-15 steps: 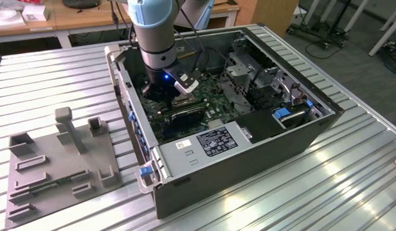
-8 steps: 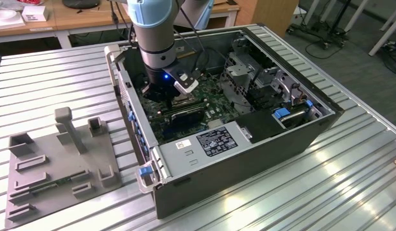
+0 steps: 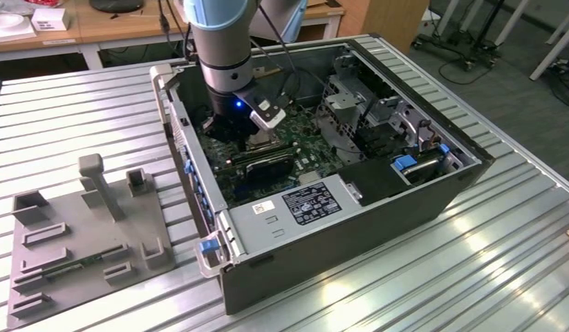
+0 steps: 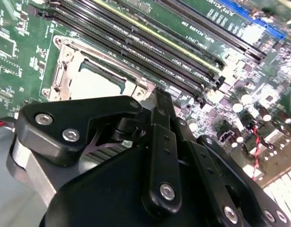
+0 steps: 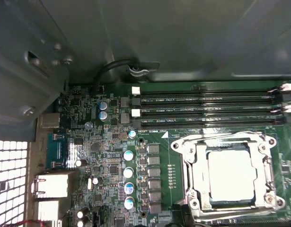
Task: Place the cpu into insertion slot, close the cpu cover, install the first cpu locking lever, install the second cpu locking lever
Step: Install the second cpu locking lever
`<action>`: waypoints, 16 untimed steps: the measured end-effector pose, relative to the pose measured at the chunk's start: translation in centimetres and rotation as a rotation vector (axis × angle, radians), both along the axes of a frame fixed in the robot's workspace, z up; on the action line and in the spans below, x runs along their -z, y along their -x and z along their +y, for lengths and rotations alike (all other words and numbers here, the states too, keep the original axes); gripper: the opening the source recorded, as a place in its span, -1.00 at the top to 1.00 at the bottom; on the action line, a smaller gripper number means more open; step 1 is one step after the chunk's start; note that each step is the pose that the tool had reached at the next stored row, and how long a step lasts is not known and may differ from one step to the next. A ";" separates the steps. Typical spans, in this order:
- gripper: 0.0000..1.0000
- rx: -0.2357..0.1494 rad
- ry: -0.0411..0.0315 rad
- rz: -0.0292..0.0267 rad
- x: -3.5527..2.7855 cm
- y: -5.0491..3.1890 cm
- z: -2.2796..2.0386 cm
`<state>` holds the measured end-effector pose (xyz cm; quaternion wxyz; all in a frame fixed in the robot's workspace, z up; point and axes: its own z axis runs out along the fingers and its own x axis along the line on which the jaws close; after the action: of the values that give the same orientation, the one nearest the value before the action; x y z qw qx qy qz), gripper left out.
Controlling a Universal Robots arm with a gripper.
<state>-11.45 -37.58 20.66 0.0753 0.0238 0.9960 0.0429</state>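
Silver-grey chip (image 5: pixel 232 176) sits flat in its socket (image 5: pixel 189 177) on the green board (image 5: pixel 157 142), just below the long black memory slots (image 5: pixel 207 106). We see it in both wrist views: pale square top, level, framed on all sides by silvery metal.

Status as we read it:
- Step 1 (chip into socket): looks done. Chip is seated, not tilted, no corner riding up that we can make out.
- Step 2 (cover): the metal frame (image 5: pixel 228 141) rings the chip w/ its window over the chip top, so we judge it down or nearly down. Can't confirm it's fully flat; near edge is hidden behind the tool in the second wrist view.
- Steps 3–4 (two levers): can't tell. No lever stands out clearly along either side of the socket; we'd count both as still open items until seen latched.

Gripper (image 4: pixel 157 101): black linkage low over the board, tip right at the socket's near edge, beside the chip (image 4: pixel 95 85). Nothing visible in its grasp. Fingers are pinched fully shut.

Ext. view: arm (image 3: pixel 224 41) reaches straight down into the open PC case (image 3: pixel 358 235), which lies on its side on the slatted metal table (image 3: pixel 505 263). Grey fixture tray (image 3: pixel 81 235) sits well apart, toward the exterior view's left.
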 end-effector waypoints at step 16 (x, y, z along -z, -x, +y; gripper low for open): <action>0.80 0.000 0.0002 0.0084 -1.24 -0.09 0.00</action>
<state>-11.36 -37.59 21.90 0.0711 0.0239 0.9963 0.0427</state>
